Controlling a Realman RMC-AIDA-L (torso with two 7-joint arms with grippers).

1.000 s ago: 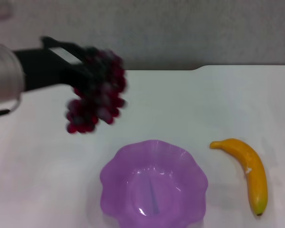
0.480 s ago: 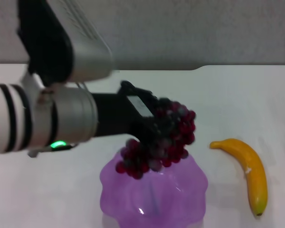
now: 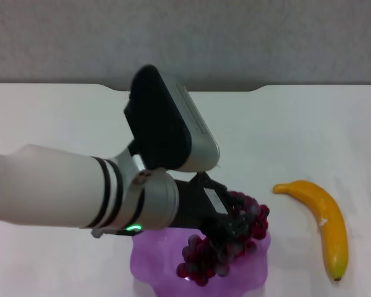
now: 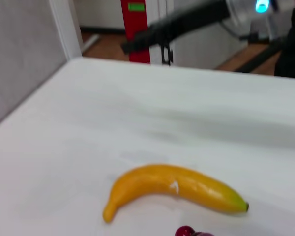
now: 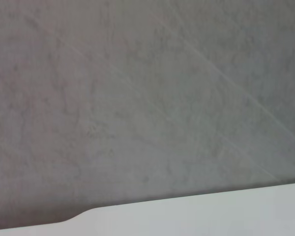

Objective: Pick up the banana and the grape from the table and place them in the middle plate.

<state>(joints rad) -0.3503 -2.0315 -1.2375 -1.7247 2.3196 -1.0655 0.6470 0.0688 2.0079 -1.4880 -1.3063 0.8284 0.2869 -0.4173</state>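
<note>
Now the grape [image 3: 226, 238] is held by the left gripper [image 3: 219, 216] directly over the middle plate [image 3: 151, 257], with the black fingers clamped on the upper part of the bunch while its lower berries hang down over the purple dish. Whether the lowest berries touch the dish cannot be told. A second ago the bunch was carried high near the far left of the table [image 3: 309, 130], well apart from the plate; half a second ago it had been brought to the plate's far rim; since then it has been lowered and drawn nearer, so that much of the plate is now covered by the bunch and by the white and grey forearm, which reaches in from the left.

The banana [image 3: 321, 219] has not been moved across the three head views: it lies on the table to the right of the plate, near it but apart, its greenish tip toward the robot. In the left wrist view the banana [image 4: 174, 189] is seen lying flat on the white tabletop, with one red berry [image 4: 186, 231] at the picture's edge.

The right gripper is not seen; only a grey wall and a strip of table edge [image 5: 211, 214] are shown by its wrist camera.
</note>
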